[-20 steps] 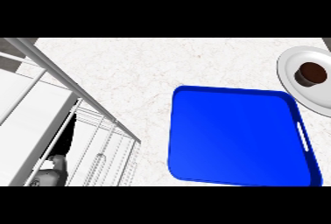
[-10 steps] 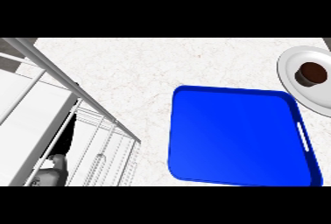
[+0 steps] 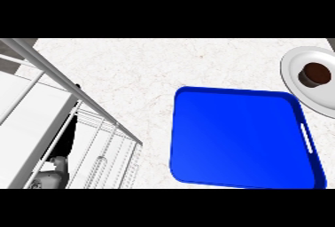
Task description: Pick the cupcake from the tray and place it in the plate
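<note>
One cupcake point(image 3: 315, 73) — brown, in a dark wrapper — sits on the white plate point(image 3: 321, 99) at the view's upper right, just beside the blue tray point(image 3: 242, 142). The tray lies flat on the white marbled counter point(image 3: 131, 66). Only one hand shows, partly, behind the rack at the left — whether open or closed cannot be told.

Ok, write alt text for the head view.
A brown cupcake sits on a white plate at the upper right of the counter, beside a blue tray that holds nothing. White railing fills the left side; a black hand partly shows behind it.
</note>
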Tool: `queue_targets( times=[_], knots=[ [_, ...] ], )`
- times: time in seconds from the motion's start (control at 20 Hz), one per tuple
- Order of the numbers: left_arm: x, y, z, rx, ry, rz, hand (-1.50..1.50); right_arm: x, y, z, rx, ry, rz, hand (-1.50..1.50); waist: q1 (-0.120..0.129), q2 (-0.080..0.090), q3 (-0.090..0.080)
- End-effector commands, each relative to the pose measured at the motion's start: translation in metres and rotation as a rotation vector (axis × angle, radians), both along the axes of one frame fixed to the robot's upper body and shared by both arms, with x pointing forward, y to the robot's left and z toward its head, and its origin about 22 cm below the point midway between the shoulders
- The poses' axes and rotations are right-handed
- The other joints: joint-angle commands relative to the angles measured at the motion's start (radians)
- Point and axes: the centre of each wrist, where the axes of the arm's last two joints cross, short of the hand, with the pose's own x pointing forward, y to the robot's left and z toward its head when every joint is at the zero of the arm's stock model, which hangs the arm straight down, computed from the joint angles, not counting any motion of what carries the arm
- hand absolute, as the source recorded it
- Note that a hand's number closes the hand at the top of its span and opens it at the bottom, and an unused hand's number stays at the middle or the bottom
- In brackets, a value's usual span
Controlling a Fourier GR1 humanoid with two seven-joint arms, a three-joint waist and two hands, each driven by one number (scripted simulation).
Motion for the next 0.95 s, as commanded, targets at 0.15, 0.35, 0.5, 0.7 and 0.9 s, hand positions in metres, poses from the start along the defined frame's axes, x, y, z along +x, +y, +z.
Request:
queue_targets(
  times=[0.15, 0.35, 0.5, 0.7, 0.9],
  knots=[
    [-0.001, -0.010, -0.018, -0.065, 0.103, -0.040, 0.00, -0.022, -0.016, -0.002, 0.009, -0.038, -0.042, -1.50, -0.011, 0.017, -0.010],
    [-0.002, -0.011, -0.017, -0.057, 0.112, -0.034, 0.00, -0.026, -0.021, 0.006, 0.000, -0.051, -0.106, -1.50, -0.004, 0.016, -0.009],
    [-0.007, -0.011, -0.022, -0.070, 0.113, -0.052, 0.00, -0.029, -0.027, 0.014, -0.008, -0.043, -0.163, -1.50, 0.003, 0.018, -0.010],
    [-0.006, -0.014, -0.024, -0.058, 0.118, -0.042, 0.00, -0.028, -0.026, 0.011, -0.008, -0.027, -0.170, -1.50, 0.000, 0.014, -0.011],
    [-0.007, -0.021, -0.023, -0.052, 0.115, -0.046, 0.00, -0.038, -0.029, 0.005, -0.051, -0.018, -0.187, -1.50, 0.003, 0.017, -0.008]
  ],
)
